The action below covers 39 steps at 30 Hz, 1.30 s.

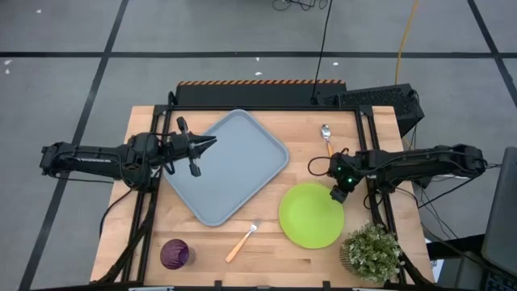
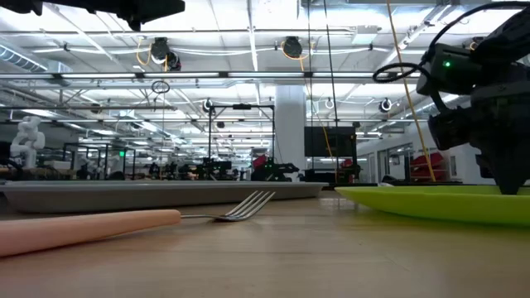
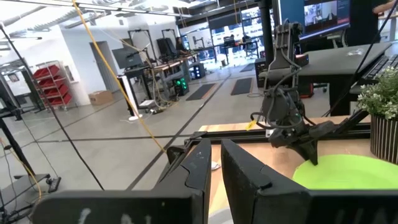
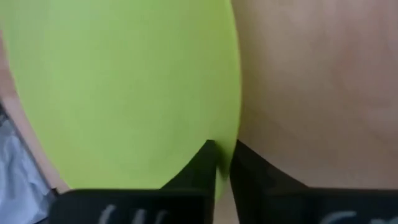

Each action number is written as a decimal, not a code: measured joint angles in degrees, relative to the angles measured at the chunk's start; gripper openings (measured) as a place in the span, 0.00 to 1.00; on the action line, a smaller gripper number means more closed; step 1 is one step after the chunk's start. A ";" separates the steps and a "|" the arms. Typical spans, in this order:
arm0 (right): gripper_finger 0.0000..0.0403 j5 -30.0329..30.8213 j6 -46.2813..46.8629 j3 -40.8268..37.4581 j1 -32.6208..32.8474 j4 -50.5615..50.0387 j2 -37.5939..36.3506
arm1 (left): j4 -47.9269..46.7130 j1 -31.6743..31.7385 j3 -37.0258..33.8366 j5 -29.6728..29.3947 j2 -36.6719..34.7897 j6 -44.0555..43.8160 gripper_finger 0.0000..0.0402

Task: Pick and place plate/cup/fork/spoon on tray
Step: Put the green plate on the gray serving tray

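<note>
Overhead arrangement of the wooden table point(image 1: 266, 242): the grey-blue tray point(image 1: 226, 166) lies tilted at centre-left, bearing no tableware. The lime-green plate point(image 1: 311, 215) rests on the wood just beside the tray's right corner. The right gripper point(image 1: 338, 192) sits at the plate's upper right edge; in the right wrist view its two dark fingers point(image 4: 202, 165) straddle the plate's rim point(image 4: 230, 93) with only a narrow gap between them, one finger over the green surface and one over the wood, the rim pinched between them. The left gripper point(image 1: 208, 144) hangs above the tray's left portion, its jaws nearly together and holding nothing. The orange-handled fork point(image 1: 242, 240) lies on the wood below the tray, left of the plate. The spoon point(image 1: 326, 136) lies near the table's far edge, right of the tray. The purple cup point(image 1: 174, 254) stands at the near left edge; a small potted plant point(image 1: 372, 251) stands at the near right corner.
</note>
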 joint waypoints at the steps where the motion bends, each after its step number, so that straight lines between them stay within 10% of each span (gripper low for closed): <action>1: 0.02 -0.04 -0.05 0.01 0.00 0.31 0.00 | 0.00 0.00 0.00 0.01 0.00 0.00 0.10; 39: 0.00 -3.44 26.22 0.02 -6.42 35.59 -1.57 | 1.55 0.00 -0.02 0.01 0.00 -0.27 0.10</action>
